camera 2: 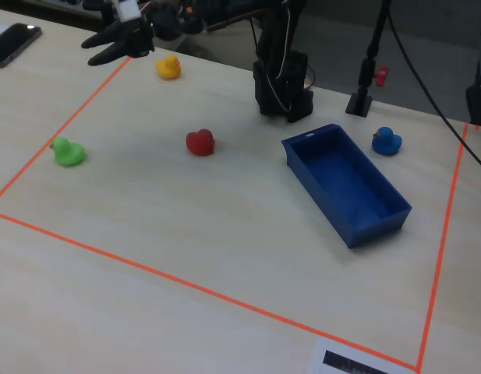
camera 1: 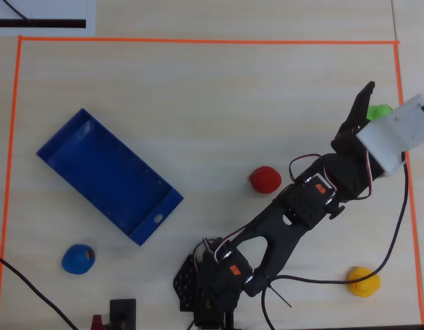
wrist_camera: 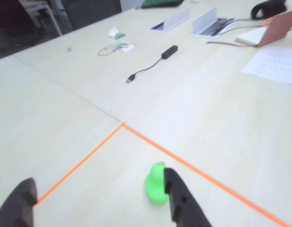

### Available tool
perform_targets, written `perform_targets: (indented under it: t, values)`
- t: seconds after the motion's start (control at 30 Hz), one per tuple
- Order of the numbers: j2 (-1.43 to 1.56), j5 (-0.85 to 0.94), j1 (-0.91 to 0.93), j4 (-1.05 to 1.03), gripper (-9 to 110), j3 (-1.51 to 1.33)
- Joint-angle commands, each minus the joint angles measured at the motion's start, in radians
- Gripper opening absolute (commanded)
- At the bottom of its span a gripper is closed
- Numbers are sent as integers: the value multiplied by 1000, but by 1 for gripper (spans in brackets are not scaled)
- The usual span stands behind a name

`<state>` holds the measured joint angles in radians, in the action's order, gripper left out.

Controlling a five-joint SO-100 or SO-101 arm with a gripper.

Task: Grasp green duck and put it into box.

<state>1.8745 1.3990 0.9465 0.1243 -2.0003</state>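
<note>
The green duck (camera 2: 68,152) sits on the surface near the corner of the orange tape border (camera 2: 37,132), at about 2 o'clock in the overhead view, well apart from the box (camera 1: 108,176) at about 9 o'clock. The gripper (wrist_camera: 101,203) hangs above the duck with its jaws spread wide and empty; in the wrist view 1 finger (wrist_camera: 181,201) partly covers the duck, which lies off to that side rather than centred. The duck looks light, soft and rounded, likely a little slippery, so it should squash slightly under pressure. The best hold is probably across the plump body, low and from both flanks, not the small head. The red duck (camera 1: 265,179), yellow duck (camera 1: 363,281) and blue duck (camera 1: 78,258) stand clear.
</note>
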Motion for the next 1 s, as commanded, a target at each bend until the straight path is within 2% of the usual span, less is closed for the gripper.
perform_targets:
  t: [0.0, 0.47, 0.97]
  values:
    - [-132, 9, 25, 186, 38, 101]
    - [-588, 57, 51, 302, 39, 379]
    - [-815, 91, 35, 387, 39, 462]
